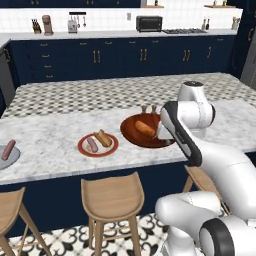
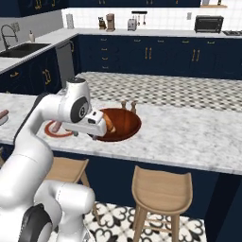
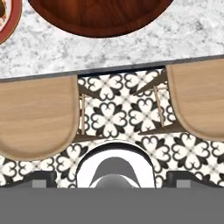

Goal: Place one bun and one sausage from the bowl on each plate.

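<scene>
Holding nothing; one bun (image 1: 145, 128) in bowl (image 1: 131, 134); red-rimmed plate (image 1: 98, 151) w/ bun, prob. sausage.

Wooden stools (image 1: 111, 192) stand under the marble counter (image 1: 50, 140).

Left base view: set behind and left of the arm, looking forward and down across the marble counter (image 1: 50, 140) toward the back cabinets. Right base view: behind and right, facing the same counter (image 2: 189, 137) from the other side. Both share the reddish-brown bowl (image 1: 137, 137) (image 2: 127, 124). Hand view: looking straight down near the counter edge, over the bowl's rim (image 3: 100, 26) and two stools (image 3: 37, 116).
</scene>
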You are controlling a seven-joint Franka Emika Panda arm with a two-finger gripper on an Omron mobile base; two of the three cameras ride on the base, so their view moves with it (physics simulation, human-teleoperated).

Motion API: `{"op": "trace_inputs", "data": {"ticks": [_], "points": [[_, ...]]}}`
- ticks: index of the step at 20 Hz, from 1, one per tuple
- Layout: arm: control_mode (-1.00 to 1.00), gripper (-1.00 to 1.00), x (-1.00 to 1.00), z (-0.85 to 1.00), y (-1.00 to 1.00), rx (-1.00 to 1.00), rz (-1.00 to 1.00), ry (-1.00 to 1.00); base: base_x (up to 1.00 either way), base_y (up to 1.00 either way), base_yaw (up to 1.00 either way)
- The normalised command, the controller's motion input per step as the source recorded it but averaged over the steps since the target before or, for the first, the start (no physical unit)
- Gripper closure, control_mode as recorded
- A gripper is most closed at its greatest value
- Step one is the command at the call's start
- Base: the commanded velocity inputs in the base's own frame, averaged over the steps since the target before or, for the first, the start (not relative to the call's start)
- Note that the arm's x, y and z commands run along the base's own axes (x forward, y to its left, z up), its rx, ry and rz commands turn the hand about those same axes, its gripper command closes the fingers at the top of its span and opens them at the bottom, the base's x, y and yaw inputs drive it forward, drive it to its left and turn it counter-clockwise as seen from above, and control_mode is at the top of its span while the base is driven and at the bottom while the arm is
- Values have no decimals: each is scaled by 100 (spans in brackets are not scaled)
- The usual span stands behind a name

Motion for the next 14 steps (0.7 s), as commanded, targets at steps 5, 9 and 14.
{"op": "trace_inputs", "data": {"ticks": [5, 9, 14], "points": [[-100, -100, 36, 0, 0, 1, 0, 0, 47, -3, 0], [-100, -100, 100, -10, 0, 7, 2, 0, 0, 0, 0], [-100, -100, 100, -16, -1, 1, 0, 0, 0, 0, 0]]}}
